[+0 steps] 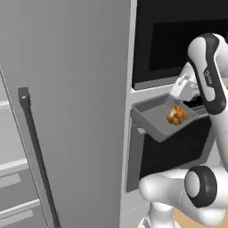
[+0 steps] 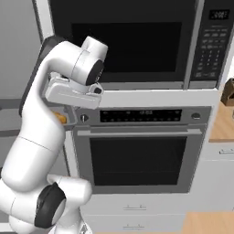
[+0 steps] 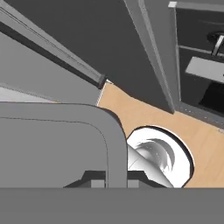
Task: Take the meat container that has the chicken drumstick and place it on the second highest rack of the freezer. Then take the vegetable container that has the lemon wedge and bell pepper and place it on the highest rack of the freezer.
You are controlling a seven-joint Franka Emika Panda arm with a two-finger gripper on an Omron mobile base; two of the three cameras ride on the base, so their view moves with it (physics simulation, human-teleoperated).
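At the left of the left base view the freezer (image 1: 67, 111) is seen as a tall grey door, its dark bar handle (image 1: 38, 156) running down it. To its right a grey meat container (image 1: 153, 116) is held in the air, tilted, with the chicken drumstick (image 1: 177, 115) lying inside. The gripper (image 1: 185, 91) is pinched shut on the container's right rim, in front of the black-windowed oven (image 1: 178, 35).

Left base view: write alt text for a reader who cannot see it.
The white arm's gripper holds a grey meat container in the air by its far rim, with the golden-brown chicken drumstick inside. To the left stands the tall grey freezer, its door open, with a dark bar handle; black oven fronts lie behind.
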